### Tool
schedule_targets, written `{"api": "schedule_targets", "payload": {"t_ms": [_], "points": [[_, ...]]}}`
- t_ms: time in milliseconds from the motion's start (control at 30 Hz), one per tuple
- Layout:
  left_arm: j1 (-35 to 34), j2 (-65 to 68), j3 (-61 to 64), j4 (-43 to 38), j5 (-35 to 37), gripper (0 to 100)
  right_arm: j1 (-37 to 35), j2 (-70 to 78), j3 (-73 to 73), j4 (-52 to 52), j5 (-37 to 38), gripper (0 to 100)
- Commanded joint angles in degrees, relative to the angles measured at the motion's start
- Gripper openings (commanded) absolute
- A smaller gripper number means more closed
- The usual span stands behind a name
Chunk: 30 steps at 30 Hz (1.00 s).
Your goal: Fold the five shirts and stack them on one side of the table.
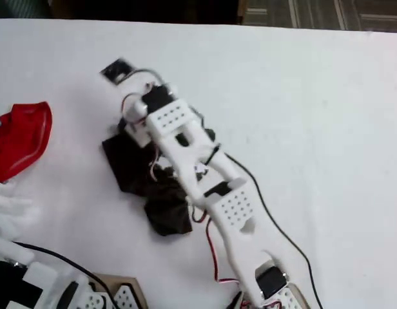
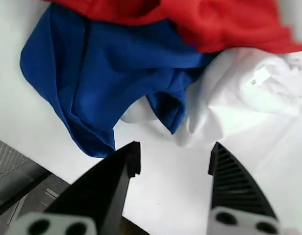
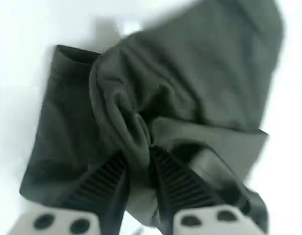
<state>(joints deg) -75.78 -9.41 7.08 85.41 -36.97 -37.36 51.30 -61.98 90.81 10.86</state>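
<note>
A dark grey shirt (image 1: 156, 196) lies crumpled on the white table (image 1: 314, 96), left of centre. My right gripper (image 3: 138, 154) is shut on a raised fold of this dark shirt (image 3: 190, 83). In the high view the right arm (image 1: 205, 167) stretches from the near edge over the shirt. At the table's left edge sits a red shirt (image 1: 21, 138) with a white shirt (image 1: 8, 206) nearer. My left gripper (image 2: 173, 152) hangs open above bare table, just short of a blue shirt (image 2: 102, 63), the red shirt (image 2: 214, 19) and the white shirt (image 2: 244, 93).
The left arm's base (image 1: 31, 290) and a black cable sit at the near left corner. Red and black wires trail along the right arm. The table's far edge (image 1: 185, 21) borders a dark floor. The right half of the table is bare white.
</note>
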Motion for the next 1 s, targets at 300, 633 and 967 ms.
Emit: {"api": "schedule_targets", "payload": {"t_ms": [300,633,967], "points": [[11.4,-0.3,-1.9,0.9,6.7,25,18.3,-8.9,-8.9,10.8,0.9,1.9],[27.8,-0.2,-1.9,3.2,10.9,25,25.9,-46.1,41.4,10.4,12.3,1.9],[44.6,0.0,2.2,2.7,10.5,25,31.6,-82.7,82.1,-0.1,22.8,1.9]]}}
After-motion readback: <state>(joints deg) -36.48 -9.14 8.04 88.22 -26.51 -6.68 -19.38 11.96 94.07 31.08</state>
